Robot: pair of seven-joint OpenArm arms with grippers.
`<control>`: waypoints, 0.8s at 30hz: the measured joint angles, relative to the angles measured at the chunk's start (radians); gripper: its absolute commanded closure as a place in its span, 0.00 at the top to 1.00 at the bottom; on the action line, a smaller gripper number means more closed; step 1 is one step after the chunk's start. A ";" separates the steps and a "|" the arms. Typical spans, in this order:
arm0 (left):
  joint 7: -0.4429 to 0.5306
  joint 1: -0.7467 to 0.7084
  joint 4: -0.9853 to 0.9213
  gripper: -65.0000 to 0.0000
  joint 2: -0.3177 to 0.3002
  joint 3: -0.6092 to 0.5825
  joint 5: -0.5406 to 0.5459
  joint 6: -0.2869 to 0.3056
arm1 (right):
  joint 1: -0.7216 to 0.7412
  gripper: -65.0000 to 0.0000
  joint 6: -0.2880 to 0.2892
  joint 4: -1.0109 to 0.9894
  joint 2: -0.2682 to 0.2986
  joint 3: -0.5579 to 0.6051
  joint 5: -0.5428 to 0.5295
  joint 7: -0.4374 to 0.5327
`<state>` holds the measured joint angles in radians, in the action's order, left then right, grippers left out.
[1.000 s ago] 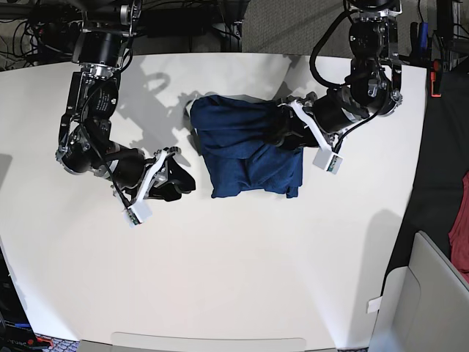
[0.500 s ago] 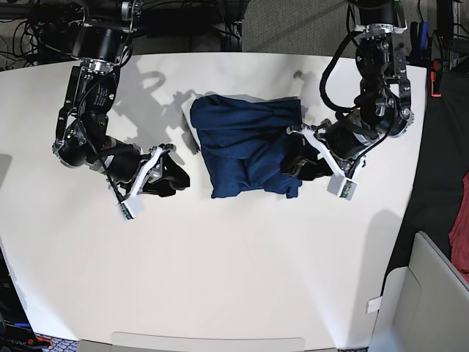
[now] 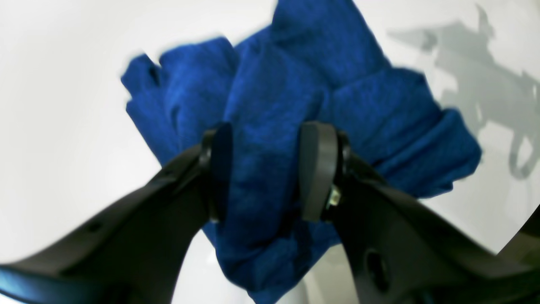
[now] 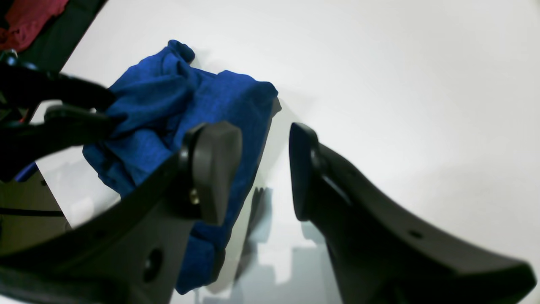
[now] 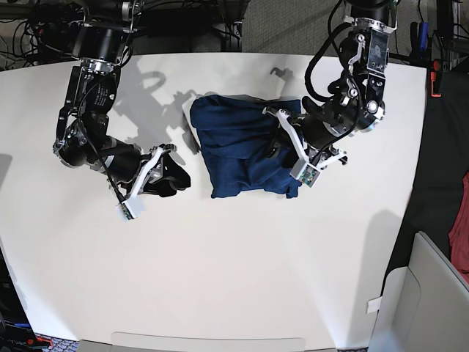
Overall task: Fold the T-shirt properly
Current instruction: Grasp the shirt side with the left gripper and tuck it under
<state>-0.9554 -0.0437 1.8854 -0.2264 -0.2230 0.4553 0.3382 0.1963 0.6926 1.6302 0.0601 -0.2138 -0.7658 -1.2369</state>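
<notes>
L jaws: left gripper (image 3: 263, 169) has its jaws part open w/ a bump of the T-shirt (image 5: 245, 150) below them. Pads (image 3: 316, 169) are well above the cloth, so they don't pinch it.
R jaws: right gripper (image 4: 265, 169) has jaws apart, nothing in them. It sits just beside the shirt's side edge, not touching.
Shirt: dark blue, bunched in a lumpy square near the back-middle of the white counter (image 5: 234, 271).
Fold so far: my guess, mostly done but messy, w/ thick wrinkles on top.
Could go wrong: if L jaws squeeze that bump & lift, the soft layers may pull open. If they push down, the pile may slide or get more lumpy.
Other stuff: red cloth (image 5: 460, 224) far off at the side.
</notes>
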 measured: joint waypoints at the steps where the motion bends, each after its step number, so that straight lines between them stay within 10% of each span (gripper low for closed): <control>1: 0.000 0.005 0.000 0.39 0.000 -0.003 -0.002 0.002 | 0.000 0.37 0.000 0.000 0.000 0.000 0.000 0.000; 24: 0.018 0.092 -0.071 0.35 0.005 -0.105 -0.048 0.000 | 0.021 0.37 0.000 -0.051 0.000 0.000 -0.004 0.000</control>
<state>-0.9371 0.0479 1.8141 -0.2214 -0.3279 0.4072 0.3378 0.2173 0.6922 1.5787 0.0601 -0.2138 -0.7696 -1.2373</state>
